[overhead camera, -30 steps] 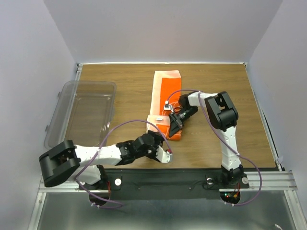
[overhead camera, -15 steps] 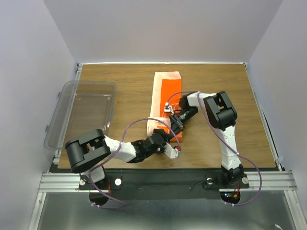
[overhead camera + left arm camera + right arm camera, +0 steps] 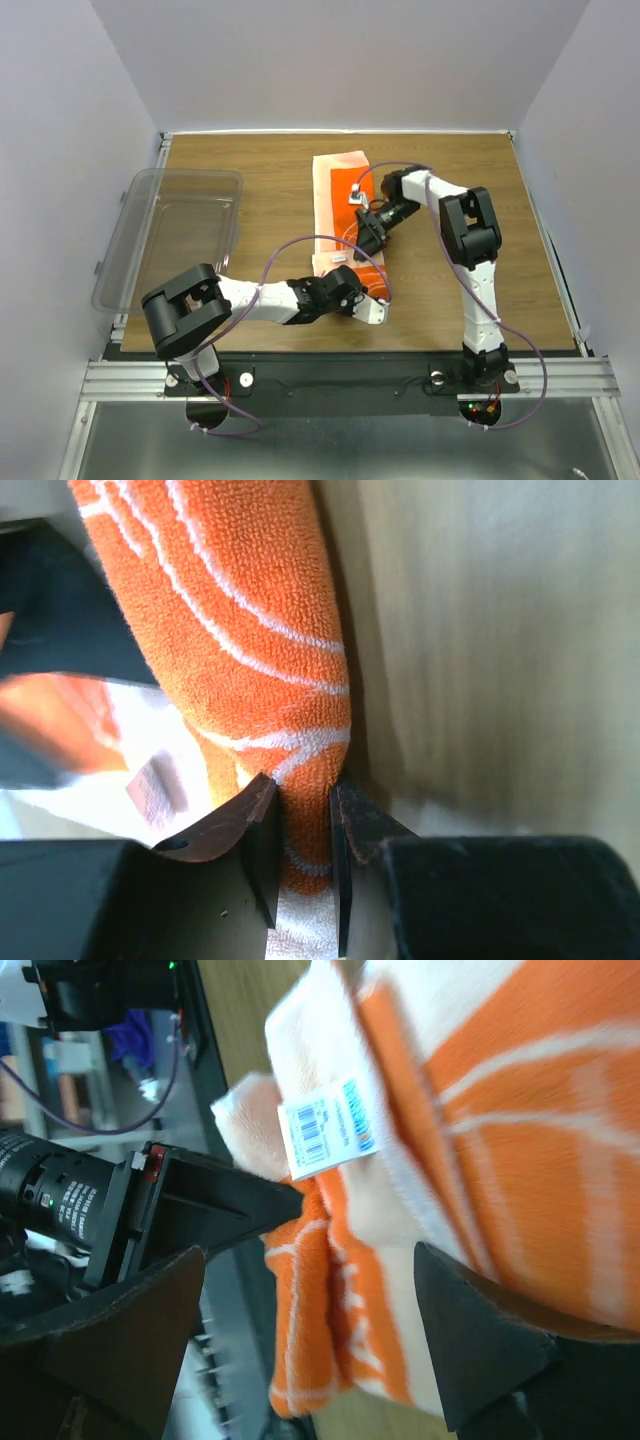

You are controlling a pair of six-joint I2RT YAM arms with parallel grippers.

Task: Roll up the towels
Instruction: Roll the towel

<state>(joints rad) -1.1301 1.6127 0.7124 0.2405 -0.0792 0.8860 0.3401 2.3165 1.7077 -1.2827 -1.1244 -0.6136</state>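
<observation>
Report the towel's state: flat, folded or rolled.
Partly rolled: the towel is flat at the far end, thickly folded over where the left gripper pinches it.

Right hand spread wide over towel — barcode tag on fold.

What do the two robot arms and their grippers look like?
The left arm and the right arm have white links and bulky black joints. A thin purple cable loops along each. The left gripper and the right gripper have black, wedge-shaped fingers.
</observation>
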